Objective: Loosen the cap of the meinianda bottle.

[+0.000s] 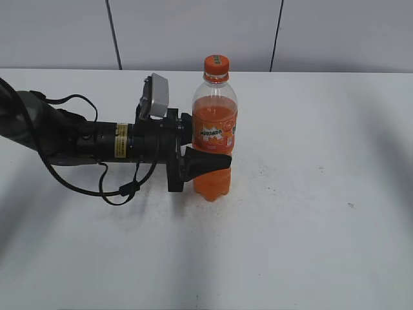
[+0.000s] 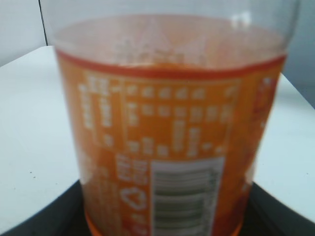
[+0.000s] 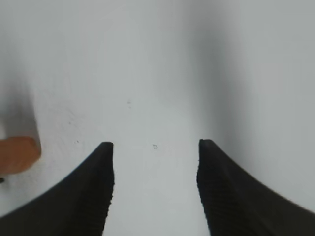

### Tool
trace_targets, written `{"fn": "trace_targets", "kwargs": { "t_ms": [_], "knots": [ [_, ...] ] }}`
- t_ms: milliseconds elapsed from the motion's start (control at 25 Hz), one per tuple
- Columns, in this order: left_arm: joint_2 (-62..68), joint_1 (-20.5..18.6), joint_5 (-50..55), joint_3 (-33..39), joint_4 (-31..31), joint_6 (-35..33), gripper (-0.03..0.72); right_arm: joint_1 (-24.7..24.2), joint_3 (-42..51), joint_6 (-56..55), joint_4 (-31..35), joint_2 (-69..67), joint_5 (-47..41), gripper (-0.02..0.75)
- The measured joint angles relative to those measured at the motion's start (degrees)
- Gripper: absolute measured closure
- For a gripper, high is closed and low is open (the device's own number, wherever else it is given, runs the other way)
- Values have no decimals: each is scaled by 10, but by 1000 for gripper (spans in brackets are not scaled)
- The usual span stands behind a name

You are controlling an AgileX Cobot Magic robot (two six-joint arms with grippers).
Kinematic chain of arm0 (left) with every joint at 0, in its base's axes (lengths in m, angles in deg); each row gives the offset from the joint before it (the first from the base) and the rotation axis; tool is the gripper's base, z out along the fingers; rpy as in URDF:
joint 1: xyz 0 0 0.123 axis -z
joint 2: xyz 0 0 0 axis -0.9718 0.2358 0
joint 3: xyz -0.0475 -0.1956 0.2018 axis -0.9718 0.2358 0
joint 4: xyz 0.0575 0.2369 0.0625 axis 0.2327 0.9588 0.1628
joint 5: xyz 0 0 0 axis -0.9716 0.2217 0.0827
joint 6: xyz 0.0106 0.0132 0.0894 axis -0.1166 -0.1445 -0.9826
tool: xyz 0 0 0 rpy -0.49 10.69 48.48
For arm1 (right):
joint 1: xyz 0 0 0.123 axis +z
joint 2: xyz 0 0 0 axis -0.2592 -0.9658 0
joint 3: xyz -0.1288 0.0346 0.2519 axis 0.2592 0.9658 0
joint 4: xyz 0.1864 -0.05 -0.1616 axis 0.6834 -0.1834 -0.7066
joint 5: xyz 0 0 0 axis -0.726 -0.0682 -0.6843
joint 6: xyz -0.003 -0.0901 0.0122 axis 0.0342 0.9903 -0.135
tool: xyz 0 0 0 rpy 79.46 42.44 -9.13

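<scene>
The meinianda bottle [image 1: 215, 123] stands upright on the white table, mostly full of orange liquid, with the orange cap [image 1: 217, 63] on its neck. My left gripper [image 1: 208, 163] reaches in from the left and is shut on the bottle's lower body, just below the label. In the left wrist view the bottle's label and barcode [image 2: 167, 123] fill the frame between the jaws [image 2: 162, 219]; the cap is out of that view. My right gripper [image 3: 155, 147] is open and empty above bare table. It does not show in the exterior view.
The white table [image 1: 310, 194] spreads around the bottle. The left arm and its cable [image 1: 97, 145] lie across the left side. A blurred orange shape [image 3: 17, 155] sits at the left edge of the right wrist view. A grey wall is behind.
</scene>
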State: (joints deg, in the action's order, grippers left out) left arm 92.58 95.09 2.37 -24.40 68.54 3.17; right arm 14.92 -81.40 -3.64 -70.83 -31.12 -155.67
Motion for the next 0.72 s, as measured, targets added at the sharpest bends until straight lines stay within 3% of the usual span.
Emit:
{"fn": "trace_targets", "kwargs": {
  "t_ms": [720],
  "knots": [
    [0,1,0,0,0,0,262,287,-173,-139,11,-140,-3,330]
  ]
}}
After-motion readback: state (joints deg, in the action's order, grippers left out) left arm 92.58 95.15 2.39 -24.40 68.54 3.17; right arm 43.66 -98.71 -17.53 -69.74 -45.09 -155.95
